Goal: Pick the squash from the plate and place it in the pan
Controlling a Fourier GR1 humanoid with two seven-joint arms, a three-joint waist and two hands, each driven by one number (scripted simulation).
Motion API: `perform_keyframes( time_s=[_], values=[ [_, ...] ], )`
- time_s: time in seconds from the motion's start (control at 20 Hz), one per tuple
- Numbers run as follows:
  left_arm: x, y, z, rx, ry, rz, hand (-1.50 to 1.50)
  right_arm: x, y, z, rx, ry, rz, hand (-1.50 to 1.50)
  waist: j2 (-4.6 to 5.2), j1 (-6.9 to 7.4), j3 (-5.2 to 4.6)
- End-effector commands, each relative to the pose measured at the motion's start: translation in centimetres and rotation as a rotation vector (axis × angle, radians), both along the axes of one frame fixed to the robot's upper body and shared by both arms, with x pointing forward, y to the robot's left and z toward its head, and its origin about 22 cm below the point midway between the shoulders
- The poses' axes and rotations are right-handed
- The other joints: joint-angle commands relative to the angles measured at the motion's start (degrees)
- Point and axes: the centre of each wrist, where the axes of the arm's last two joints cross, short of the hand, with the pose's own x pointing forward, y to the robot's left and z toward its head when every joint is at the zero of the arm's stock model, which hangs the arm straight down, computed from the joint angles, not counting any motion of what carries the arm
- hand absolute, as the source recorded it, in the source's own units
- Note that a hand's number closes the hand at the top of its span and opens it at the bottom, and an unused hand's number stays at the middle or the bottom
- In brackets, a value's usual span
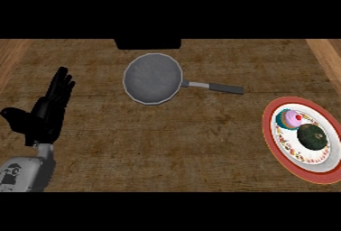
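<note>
One view only, head view, so nothing was shared with another camera. It looked steeply down on the wooden counter (166, 135) from the robot's side, facing away from the body. The left forearm (26, 171) came in from the lower left edge. Framing was fairly wide: pan (153, 79) sat toward the far side, plate (283, 153) ran close to the right edge.

dark green squash (311, 136), grey pan (152, 78), red-rimmed plate (299, 171)
</note>
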Motion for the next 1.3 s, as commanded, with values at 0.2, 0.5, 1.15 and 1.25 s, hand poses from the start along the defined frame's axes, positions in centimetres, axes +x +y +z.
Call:
perform_keyframes(
  time_s=[0.2, 0.5, 1.15, 1.25],
  values=[
    [-0.3, -2.1, 0.8, -0.010, 0.010, -0.025, 0.00, -1.2, -5.9, 9.3, -0.381, 0.202, 0.045, -1.50, -0.16, 1.45, -0.20],
    [-0.6, 0.0, -0.1, 0.010, 0.009, -0.025, 0.00, 1.8, -4.7, 14.2, -0.418, 0.239, 0.015, -1.50, -0.11, 1.45, -0.27],
    [-0.1, -0.3, 0.7, 0.008, 0.004, -0.001, 0.00, 6.3, 3.2, 13.3, -0.404, 0.287, 0.184, -1.50, -0.22, 1.11, -0.27],
    [-0.5, -1.6, 0.5, 0.006, 0.013, 0.000, 0.00, 5.9, 3.8, 12.3, -0.422, 0.272, 0.222, -1.50, -0.21, 0.99, -0.26]
  ],
)
